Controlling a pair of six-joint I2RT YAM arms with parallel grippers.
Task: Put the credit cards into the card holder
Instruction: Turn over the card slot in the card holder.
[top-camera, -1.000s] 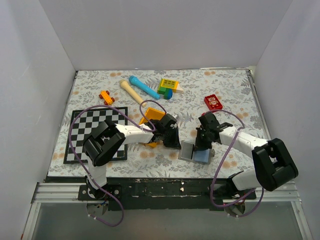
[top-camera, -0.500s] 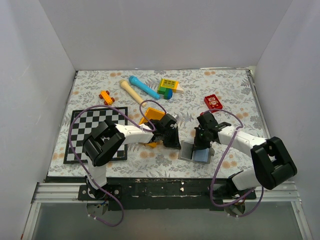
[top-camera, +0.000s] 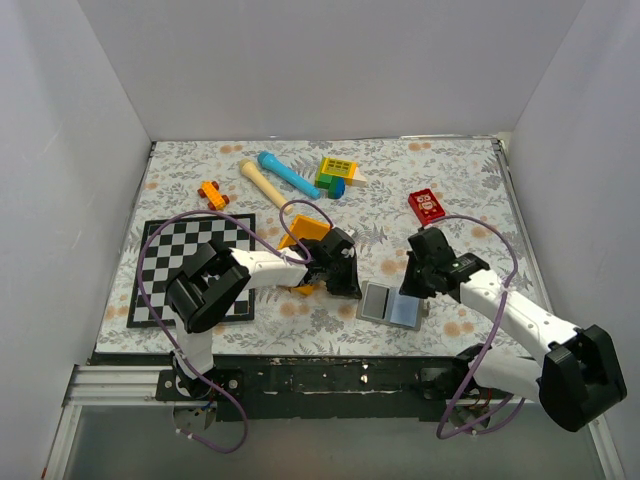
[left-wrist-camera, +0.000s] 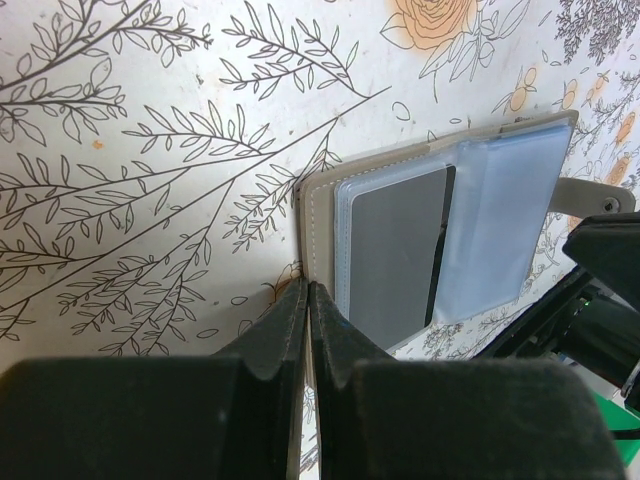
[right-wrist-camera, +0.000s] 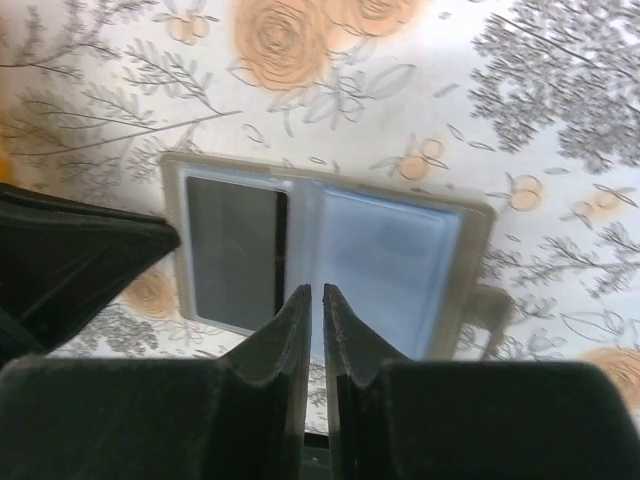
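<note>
The grey card holder (top-camera: 390, 305) lies open on the flowered cloth near the front edge. One dark credit card (left-wrist-camera: 395, 250) sits in its left pocket behind clear plastic, also seen in the right wrist view (right-wrist-camera: 235, 250). The right pocket (right-wrist-camera: 385, 265) is pale blue, with the snap tab (left-wrist-camera: 600, 197) beyond it. My left gripper (left-wrist-camera: 307, 287) is shut, its tips resting at the holder's left edge (left-wrist-camera: 318, 225). In the top view the left gripper (top-camera: 352, 288) is beside the holder. My right gripper (right-wrist-camera: 310, 290) hovers over the holder's middle, jaws slightly apart with nothing between them; the top view shows this gripper (top-camera: 415, 285) just behind the holder.
An orange tray (top-camera: 305, 232) sits just behind the left gripper. A red block (top-camera: 427, 205) lies at the back right. A chessboard mat (top-camera: 190, 265) covers the left side. Blue and wooden pins (top-camera: 275, 175), a coloured block (top-camera: 337, 175) and an orange toy (top-camera: 212, 193) lie at the back.
The right gripper has drawn back from the card holder and its jaws have parted a little; its arm has swung out to the right. The left arm has not moved.
</note>
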